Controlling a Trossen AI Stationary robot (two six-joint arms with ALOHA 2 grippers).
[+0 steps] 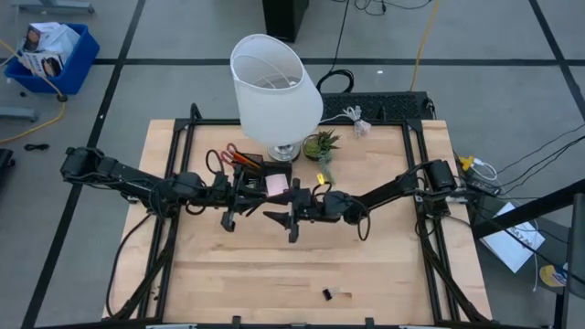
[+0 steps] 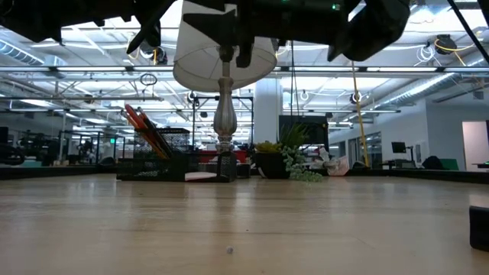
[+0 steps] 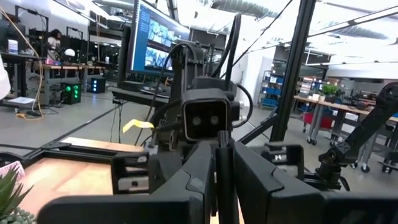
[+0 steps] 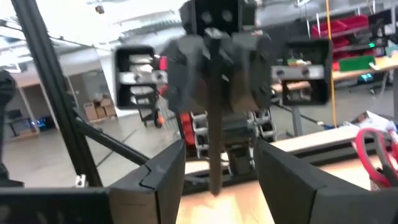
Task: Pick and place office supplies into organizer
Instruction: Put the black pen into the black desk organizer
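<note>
Both arms meet above the table's middle. My left gripper [image 1: 249,203] [image 3: 222,186] is shut on a thin black pen [image 4: 214,124]. My right gripper [image 1: 291,216] [image 4: 217,186] faces it, open, with its fingers standing either side of the pen's free end and a gap on both sides. The black organizer [image 1: 260,174] [image 2: 172,169] sits by the lamp's base, holding red-handled scissors [image 1: 233,153], orange pencils [image 2: 149,130] and a pink sticky pad [image 1: 276,185]. A yellow tag is attached to my right gripper's cable. A black clip [image 1: 327,293] lies near the near edge. My left gripper pinches the black pen between its two fingers [image 3: 202,180]; the shaft [image 3: 222,158] runs out past the fingertips toward my right gripper. The pen is lifted clear of the table. Which end of the pen the fingers are on does not show.
The big white-shaded lamp [image 1: 274,82] [image 2: 225,114] and a small green plant [image 1: 322,143] [image 2: 286,160] stand at the far side, close behind the grippers. Bare wood [image 1: 274,265] stretches toward the near edge. Black frame rails [image 1: 174,228] run along the table's sides.
</note>
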